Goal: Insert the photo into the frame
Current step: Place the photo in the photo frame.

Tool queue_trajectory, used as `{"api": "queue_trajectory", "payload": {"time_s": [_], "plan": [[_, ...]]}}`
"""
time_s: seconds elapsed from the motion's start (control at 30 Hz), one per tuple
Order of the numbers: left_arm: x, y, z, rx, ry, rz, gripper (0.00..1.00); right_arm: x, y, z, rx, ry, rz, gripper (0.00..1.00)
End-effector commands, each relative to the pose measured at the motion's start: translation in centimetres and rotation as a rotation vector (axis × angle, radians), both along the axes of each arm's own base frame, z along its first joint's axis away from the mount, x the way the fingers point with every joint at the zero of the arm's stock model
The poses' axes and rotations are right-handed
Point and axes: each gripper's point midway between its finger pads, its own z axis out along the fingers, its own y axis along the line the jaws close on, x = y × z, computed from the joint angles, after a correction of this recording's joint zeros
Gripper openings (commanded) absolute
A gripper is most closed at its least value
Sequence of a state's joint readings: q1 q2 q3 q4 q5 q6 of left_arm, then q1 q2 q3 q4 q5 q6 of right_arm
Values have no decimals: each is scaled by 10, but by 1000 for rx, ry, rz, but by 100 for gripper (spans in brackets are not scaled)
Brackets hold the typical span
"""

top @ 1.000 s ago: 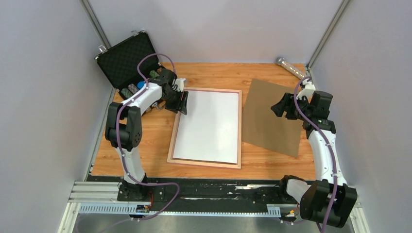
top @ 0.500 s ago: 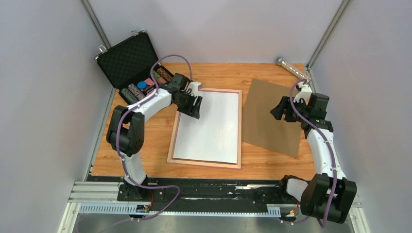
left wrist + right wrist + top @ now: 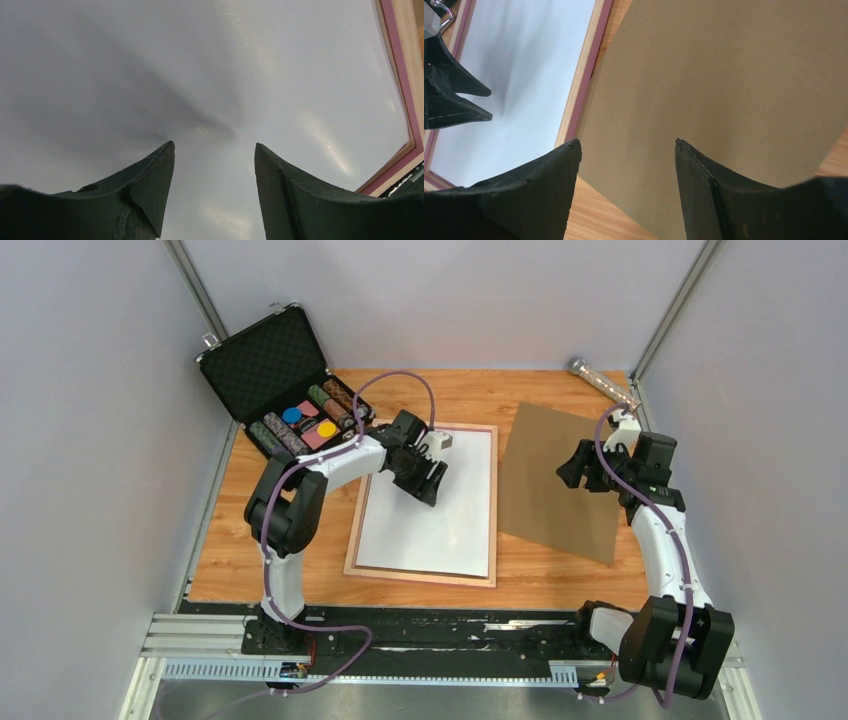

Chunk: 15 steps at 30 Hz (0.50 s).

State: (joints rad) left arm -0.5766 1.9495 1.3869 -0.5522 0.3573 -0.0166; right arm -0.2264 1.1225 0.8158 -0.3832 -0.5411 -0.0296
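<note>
Glossy white photo [image 3: 440, 520] back, light wood frame [image 3: 420, 578], matt brown backing board [image 3: 555, 480], smooth wood-grain table [image 3: 290, 560]

1. No text, label, brand, number or sign can be read in any of the 3 views.
2. The frame [image 3: 420, 577] shows plain light wood rails, and the photo [image 3: 430, 515] lying in it shows a plain white side.
3. The brown board [image 3: 555, 480] on the worktop is unmarked.
4. The chips [image 3: 300, 425] in the black case [image 3: 262, 365] are too small to show whether they bear any marking.
</note>
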Motion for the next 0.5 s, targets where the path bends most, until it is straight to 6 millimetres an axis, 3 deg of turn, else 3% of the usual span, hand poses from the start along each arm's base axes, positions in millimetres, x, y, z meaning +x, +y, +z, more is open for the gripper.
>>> {"api": "queue_trajectory", "payload": {"time_s": [0.0,0.47], "plan": [[14,-11,7,-10,-67,-16,68,6,-4,7,-25,-49,2,67],[15,-1,-4,47,-79,8,68,6,-3,7,-23,-49,5,67]]}}
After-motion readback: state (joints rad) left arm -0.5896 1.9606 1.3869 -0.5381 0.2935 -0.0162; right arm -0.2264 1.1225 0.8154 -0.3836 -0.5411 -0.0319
